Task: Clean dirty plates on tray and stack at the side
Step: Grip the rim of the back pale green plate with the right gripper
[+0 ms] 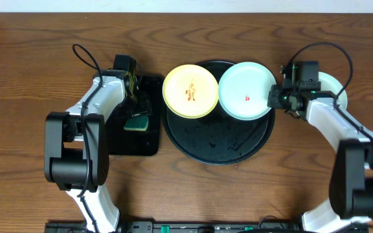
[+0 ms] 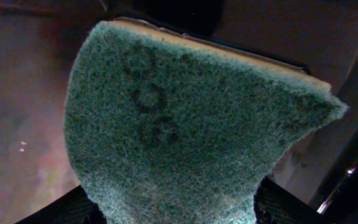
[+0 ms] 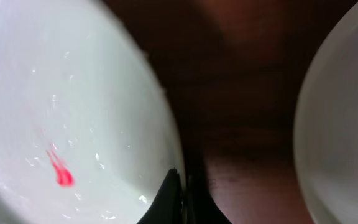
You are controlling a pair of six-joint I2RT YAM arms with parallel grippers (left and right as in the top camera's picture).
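Overhead view: the large round glossy black tray [image 1: 215, 145] sits mid-table. Its far half carries the pale yellow round plastic plate [image 1: 191, 91], which has an orange smear, and touching it on the right the mint-blue round plastic plate [image 1: 246, 90], which has a small red smear. My right pincer [image 1: 277, 97] is at that plate's right rim. A second mint-blue plate [image 1: 335, 87] lies off the tray on the brown wood-grain tabletop [image 1: 31, 65], partly hidden by my right arm. My left pincer [image 1: 136, 111] hangs over the smaller rectangular black tray [image 1: 118, 145] with the green scouring sponge [image 1: 136, 123]. Left wrist view: the sponge [image 2: 185, 124] fills the frame, bent and raised. I judge the left pincer not yet clamped on it, though its fingers are almost hidden. Right wrist view: my right pincer [image 3: 182, 186] is closed on the thin rim of the smeared plate [image 3: 73, 112], and the red mark is not yet wiped. Risks: the grip holds the edge only — sponge pressure could pivot the plate or slip it free. Because the two plates touch, a lift could drag the yellow plate. Obstruction: the second plate [image 3: 344, 124] lies close beside my right wrist and crowds the stacking spot.
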